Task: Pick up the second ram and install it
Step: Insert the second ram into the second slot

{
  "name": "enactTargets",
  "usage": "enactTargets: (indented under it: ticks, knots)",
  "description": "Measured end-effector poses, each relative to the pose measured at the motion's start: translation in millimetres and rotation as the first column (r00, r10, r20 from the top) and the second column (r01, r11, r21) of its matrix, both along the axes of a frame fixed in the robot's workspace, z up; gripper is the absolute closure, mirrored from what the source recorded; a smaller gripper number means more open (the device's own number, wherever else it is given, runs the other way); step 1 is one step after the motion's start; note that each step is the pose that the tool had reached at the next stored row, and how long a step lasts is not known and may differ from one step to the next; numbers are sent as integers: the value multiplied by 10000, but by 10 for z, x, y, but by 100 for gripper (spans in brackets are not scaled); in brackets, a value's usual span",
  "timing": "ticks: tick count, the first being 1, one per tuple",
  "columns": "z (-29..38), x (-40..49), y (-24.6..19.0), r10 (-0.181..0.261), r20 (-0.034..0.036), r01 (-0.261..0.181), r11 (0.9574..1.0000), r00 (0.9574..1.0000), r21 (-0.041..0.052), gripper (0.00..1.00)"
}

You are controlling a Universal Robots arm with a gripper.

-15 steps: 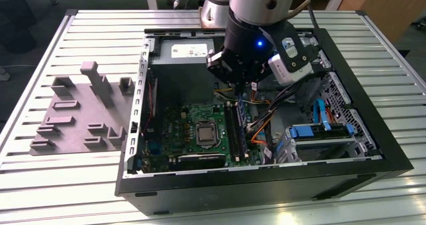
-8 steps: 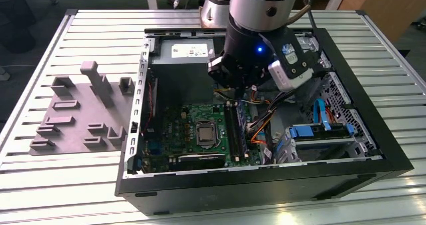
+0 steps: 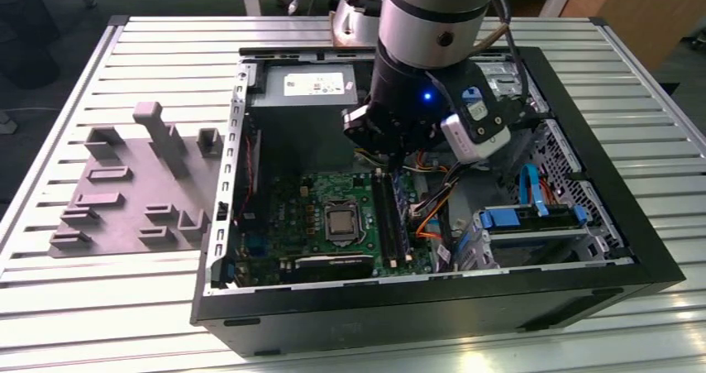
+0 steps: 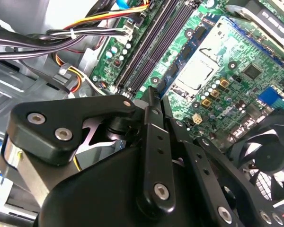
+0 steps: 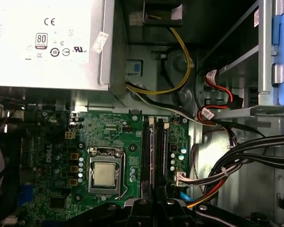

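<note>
While our arm reaches down into the open computer case [image 3: 617, 249] on the slatted bench [image 3: 132, 298], we see the tool [image 4: 154, 94] poised just above the black memory slots [image 5: 152, 156] on the green motherboard [image 5: 52, 156], beside the processor socket [image 5: 104, 172]. Its fingers [image 4: 154, 142] look drawn narrow together, and we cannot tell whether the second ram is pinched between them. Beside the case lies the grey fixture tray [image 3: 121, 199].

- Open computer case [image 3: 617, 249] on a slatted table [image 3: 66, 307].
- Grey fixture tray [image 3: 132, 191] beside the case, on the exterior view's left.
- Green motherboard [image 3: 320, 199] inside the case.
- Blue drive bracket [image 3: 530, 217] inside the case.
</note>
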State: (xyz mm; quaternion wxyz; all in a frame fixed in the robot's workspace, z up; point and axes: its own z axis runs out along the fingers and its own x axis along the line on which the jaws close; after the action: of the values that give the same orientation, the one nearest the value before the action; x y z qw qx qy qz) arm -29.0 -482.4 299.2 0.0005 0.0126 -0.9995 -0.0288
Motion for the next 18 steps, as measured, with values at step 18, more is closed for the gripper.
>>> enactTargets:
  ticks: [18]
  knots:
    - [-153, -1, -6, -57, -9, 57, 10000, 10000, 0, 86]
